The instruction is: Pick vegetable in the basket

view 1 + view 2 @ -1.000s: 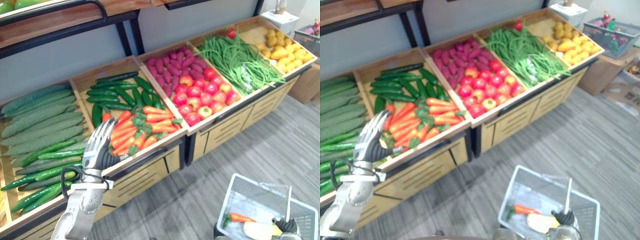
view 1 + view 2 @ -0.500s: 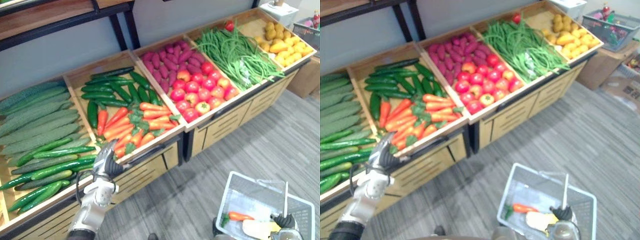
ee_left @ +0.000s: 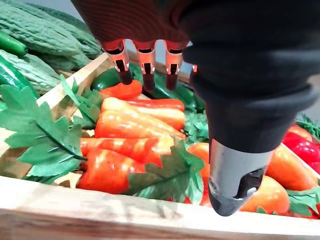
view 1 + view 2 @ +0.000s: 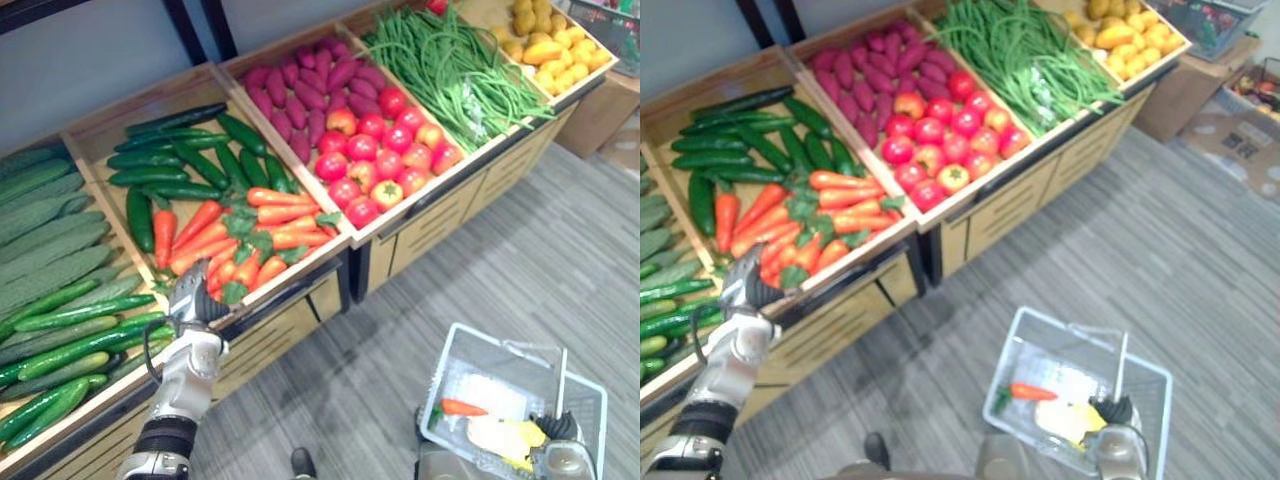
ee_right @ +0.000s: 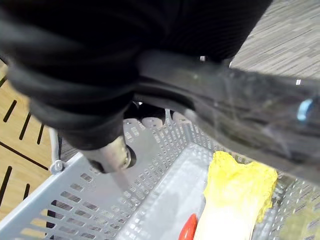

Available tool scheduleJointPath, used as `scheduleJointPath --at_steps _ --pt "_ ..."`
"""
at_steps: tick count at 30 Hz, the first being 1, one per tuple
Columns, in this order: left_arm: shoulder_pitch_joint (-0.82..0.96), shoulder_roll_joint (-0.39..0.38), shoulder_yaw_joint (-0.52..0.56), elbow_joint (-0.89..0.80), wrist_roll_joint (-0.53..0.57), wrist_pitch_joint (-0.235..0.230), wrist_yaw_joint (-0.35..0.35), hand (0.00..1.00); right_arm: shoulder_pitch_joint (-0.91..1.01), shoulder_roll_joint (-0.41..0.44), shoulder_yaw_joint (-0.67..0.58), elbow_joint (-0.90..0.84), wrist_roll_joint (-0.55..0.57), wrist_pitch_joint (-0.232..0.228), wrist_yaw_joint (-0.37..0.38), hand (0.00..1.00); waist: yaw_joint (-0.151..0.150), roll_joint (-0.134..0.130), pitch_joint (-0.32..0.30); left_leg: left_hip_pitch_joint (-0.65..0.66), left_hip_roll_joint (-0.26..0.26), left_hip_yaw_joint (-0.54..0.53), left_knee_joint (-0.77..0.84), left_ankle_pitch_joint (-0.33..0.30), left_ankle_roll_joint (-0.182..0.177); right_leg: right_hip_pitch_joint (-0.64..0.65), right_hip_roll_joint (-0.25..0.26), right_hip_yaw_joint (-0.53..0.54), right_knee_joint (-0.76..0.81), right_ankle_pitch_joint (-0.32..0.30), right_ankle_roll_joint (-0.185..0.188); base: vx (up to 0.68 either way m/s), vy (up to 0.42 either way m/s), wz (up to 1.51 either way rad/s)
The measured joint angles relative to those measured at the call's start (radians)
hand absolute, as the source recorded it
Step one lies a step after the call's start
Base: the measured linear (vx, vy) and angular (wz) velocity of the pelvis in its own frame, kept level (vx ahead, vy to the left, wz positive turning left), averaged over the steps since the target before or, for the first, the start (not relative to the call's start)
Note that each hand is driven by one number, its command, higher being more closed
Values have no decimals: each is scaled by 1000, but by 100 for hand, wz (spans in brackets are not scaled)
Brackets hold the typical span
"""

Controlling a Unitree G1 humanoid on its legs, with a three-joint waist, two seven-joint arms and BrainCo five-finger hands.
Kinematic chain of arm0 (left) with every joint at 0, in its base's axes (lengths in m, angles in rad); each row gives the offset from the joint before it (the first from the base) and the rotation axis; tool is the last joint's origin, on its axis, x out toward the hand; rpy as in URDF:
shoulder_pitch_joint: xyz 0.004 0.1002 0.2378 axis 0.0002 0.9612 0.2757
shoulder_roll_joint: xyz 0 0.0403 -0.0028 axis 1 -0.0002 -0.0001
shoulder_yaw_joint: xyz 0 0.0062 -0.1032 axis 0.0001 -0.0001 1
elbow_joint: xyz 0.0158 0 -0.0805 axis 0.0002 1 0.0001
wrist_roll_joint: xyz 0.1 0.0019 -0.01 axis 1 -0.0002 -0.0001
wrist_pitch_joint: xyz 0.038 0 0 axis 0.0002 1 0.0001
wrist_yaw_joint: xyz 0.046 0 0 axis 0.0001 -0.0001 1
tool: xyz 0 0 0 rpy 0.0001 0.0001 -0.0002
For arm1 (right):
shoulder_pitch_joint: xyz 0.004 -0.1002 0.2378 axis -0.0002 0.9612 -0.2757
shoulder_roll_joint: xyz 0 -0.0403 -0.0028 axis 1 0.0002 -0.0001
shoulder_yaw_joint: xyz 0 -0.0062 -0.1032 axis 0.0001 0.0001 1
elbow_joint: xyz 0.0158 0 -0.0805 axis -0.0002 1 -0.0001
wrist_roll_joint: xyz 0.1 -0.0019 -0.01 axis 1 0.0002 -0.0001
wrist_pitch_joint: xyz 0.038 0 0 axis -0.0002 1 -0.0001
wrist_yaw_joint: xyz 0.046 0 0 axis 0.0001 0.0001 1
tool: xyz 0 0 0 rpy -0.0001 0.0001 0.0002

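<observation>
Stand (image 4: pixel 440 215) along back, crates side by side; leftmost: gourds (image 4: pixel 50 240); next: cucumbers (image 4: pixel 170 165) behind, carrots (image 4: pixel 240 235) at front edge; next: sweet potatoes (image 4: pixel 300 95) behind, tomatoes (image 4: pixel 380 150) before; beans (image 4: pixel 460 70) right of those; basket (image 4: pixel 440 385) hanging from right hand before stand's right part, well apart; single carrot (image 4: pixel 462 407) beside cabbage (image 4: pixel 505 437) inside; left hand (image 4: pixel 190 295) at carrot crate's front edge.
</observation>
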Motion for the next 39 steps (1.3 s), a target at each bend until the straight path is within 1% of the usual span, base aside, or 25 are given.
scheduleJointPath --at_steps 7,9,10,20,24,29,32,39 --pt "-52 -1 2 14 -5 4 9 0 -17 0 0 0 0 0 -1 100 -2 -3 22 -27 1 -1 16 -7 0 -22 -1 6 3 2 3 -1 -1 0" --pt "-73 -11 9 39 -6 21 16 0 -26 0 1 0 0 -1 0 100 -1 -2 27 -36 1 1 18 -7 0 -34 0 10 3 4 2 4 -7 -4" --pt "-77 -16 12 43 -6 22 20 0 -27 0 1 0 0 -1 0 100 -2 -2 29 -36 1 1 18 -7 0 -35 0 11 3 4 2 15 -6 -5" --pt "-126 -23 21 67 -15 22 38 0 -40 0 4 -5 0 -3 -2 100 -3 -5 61 -55 1 1 20 -9 -3 -58 2 18 5 4 2 3 -1 -1" --pt "-144 -22 28 78 -16 22 42 0 -42 0 11 -6 0 -7 -5 100 -2 -6 62 -64 3 1 35 -21 -2 -67 2 23 8 4 2 3 -2 -2" --pt "-158 -22 35 79 -17 22 56 0 -48 0 33 -12 0 -14 -19 100 -3 -8 67 -77 3 9 39 -21 -2 -89 2 34 17 6 -1 -17 2 -6" --pt "-180 -22 34 108 -16 24 62 0 -49 0 43 -19 0 -18 -19 100 -3 -13 75 -78 4 19 39 -22 -2 -96 4 41 16 9 -2 -13 1 -9" --pt "-197 -22 30 119 -16 33 64 0 -49 1 46 -38 1 -17 -20 100 -5 -14 79 -84 9 25 39 -23 -4 -106 10 45 16 9 -2 0 0 -3"
